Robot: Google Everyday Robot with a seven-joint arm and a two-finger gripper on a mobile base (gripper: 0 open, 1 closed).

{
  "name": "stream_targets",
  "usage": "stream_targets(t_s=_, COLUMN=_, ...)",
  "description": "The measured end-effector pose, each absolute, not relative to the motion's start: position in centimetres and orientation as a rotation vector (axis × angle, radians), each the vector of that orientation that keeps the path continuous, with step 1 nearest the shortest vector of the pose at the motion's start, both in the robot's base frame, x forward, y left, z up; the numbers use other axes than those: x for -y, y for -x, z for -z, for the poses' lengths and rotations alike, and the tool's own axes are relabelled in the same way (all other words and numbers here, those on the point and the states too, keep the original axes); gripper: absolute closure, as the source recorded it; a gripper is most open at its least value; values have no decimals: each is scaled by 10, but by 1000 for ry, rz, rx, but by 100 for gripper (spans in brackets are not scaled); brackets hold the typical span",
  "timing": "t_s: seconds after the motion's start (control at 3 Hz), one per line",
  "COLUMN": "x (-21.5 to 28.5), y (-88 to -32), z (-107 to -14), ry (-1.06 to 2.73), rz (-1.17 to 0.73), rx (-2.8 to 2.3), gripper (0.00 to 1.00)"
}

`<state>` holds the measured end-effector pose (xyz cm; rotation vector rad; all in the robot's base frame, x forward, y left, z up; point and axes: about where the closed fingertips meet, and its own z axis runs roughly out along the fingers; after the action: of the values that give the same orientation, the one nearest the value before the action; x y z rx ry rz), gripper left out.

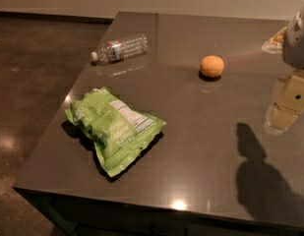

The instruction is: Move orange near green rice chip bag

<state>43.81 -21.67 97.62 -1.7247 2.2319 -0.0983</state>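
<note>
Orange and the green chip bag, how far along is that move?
Nothing looks done: the small round orange fruit sits on the dark glossy table, far from the crinkled lime-green rice chip bag. The gripper hangs at the right edge, apart from the orange. Left: grasp the orange and set it beside the bag.

The gripper (282, 113), seen at the right edge above the worktop (191, 151), is formed of pale cream blocks, marked by one dark dot (297, 97), under a rounded grey housing (299, 38).
</note>
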Motion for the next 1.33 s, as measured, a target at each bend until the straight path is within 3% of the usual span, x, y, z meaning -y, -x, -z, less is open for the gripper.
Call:
stream_targets(t_s=0.67, x=214, y=-452, z=-974, ry=1731, rz=109, rx=-2200, gripper=0)
stream_targets(t_s=1.33, x=205, y=-521, z=-956, ry=1736, rz=123, rx=-2125, gripper=0)
